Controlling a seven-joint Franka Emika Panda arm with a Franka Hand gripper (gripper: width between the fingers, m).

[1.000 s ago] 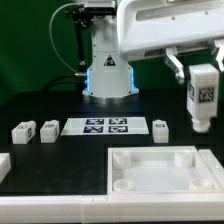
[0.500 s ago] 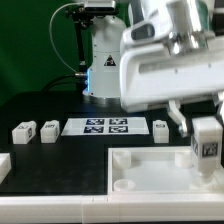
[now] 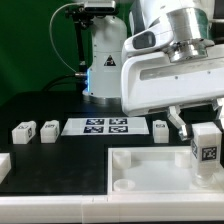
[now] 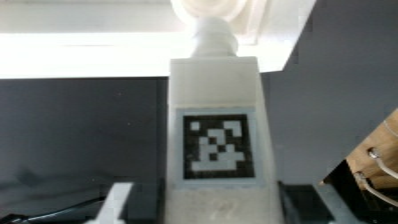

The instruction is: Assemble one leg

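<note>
My gripper [image 3: 205, 135] is shut on a white leg [image 3: 206, 150] with a black-and-white marker on its face, held upright over the right front corner of the large white tray-like piece [image 3: 150, 170]. In the wrist view the leg [image 4: 221, 130] fills the middle, its narrow end pointing at the white piece [image 4: 107, 40] beyond, with my dark fingers [image 4: 128, 200] on either side. Three more legs lie on the black table: two at the exterior view's left [image 3: 22, 131] [image 3: 49, 129] and one by the gripper [image 3: 161, 129].
The marker board [image 3: 105, 127] lies behind the tray piece. The robot base [image 3: 105, 70] stands at the back. A white block [image 3: 4, 165] sits at the exterior view's left edge. A white rail [image 3: 50, 212] runs along the front.
The gripper with the leg has come down and shifted slightly, from high at the right to just above the tray piece's right front corner.
</note>
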